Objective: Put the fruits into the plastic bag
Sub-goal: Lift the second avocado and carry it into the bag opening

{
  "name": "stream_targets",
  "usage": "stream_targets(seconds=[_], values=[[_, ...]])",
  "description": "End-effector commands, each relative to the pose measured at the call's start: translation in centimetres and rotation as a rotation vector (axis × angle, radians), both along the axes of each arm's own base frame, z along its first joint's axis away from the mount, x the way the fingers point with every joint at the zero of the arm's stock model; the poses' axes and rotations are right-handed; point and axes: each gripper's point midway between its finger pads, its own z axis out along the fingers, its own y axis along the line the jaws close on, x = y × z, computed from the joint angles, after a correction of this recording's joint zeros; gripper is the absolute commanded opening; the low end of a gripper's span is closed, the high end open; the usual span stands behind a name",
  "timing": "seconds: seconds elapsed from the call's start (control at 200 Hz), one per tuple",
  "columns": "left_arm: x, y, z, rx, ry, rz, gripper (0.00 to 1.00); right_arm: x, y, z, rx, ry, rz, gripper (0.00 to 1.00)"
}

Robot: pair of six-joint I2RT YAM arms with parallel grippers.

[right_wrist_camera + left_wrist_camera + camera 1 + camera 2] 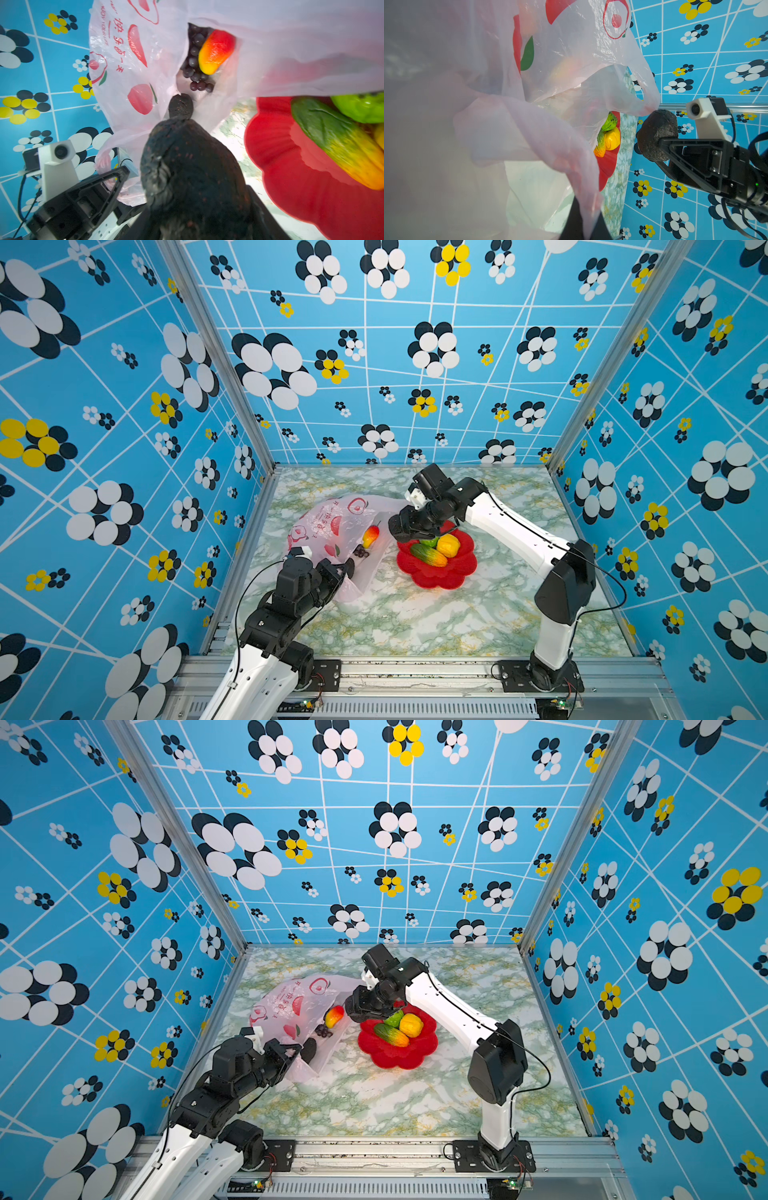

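The plastic bag [571, 62] looms close — just beside its handle, the right gripper [660, 154] clamps a dark avocado [654, 128].

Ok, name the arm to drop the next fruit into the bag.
Right. The right claw grips the avocado beside the mouth of the bag; the left claw is shut on its edge.

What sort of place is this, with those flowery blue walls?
Likely a robot test booth: printed wall panels on a metal frame, two robot arms, and toy fruit above a marble-look table.
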Motion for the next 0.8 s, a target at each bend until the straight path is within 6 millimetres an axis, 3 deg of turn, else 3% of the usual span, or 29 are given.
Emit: stream_targets(seconds=[0.0,0.165,0.32,0.34,0.415,0.68,0.795], values=[[0.0,0.4,0.6,0.011,-0.027,0.013,0.0,-0.6,2.5,-0.9,0.024,0.068,0.051,0.55],[-0.2,0.5,0.7,0.013,-0.03,0.012,0.0,-0.6,4.7,-3.1,0.014,0.119,0.087,0.54],[-0.3,0.5,0.9,0.025,-0.029,0.006,0.0,-1.5,5.6,-4.8,-0.003,0.162,0.113,0.54],[-0.3,0.5,1.0,0.026,-0.031,0.005,0.0,-1.6,5.7,-6.2,-0.023,0.185,0.114,0.54],[-0.3,0.5,1.1,0.032,-0.032,-0.001,0.0,-2.1,5.9,-7.1,-0.033,0.207,0.124,0.54],[-0.3,0.3,1.3,0.032,-0.033,-0.013,0.0,-2.7,7.3,-8.6,-0.028,0.25,0.148,0.56],[-0.5,0.4,1.4,0.033,-0.035,-0.015,0.0,-3.1,7.9,-8.8,-0.021,0.261,0.163,0.62]])
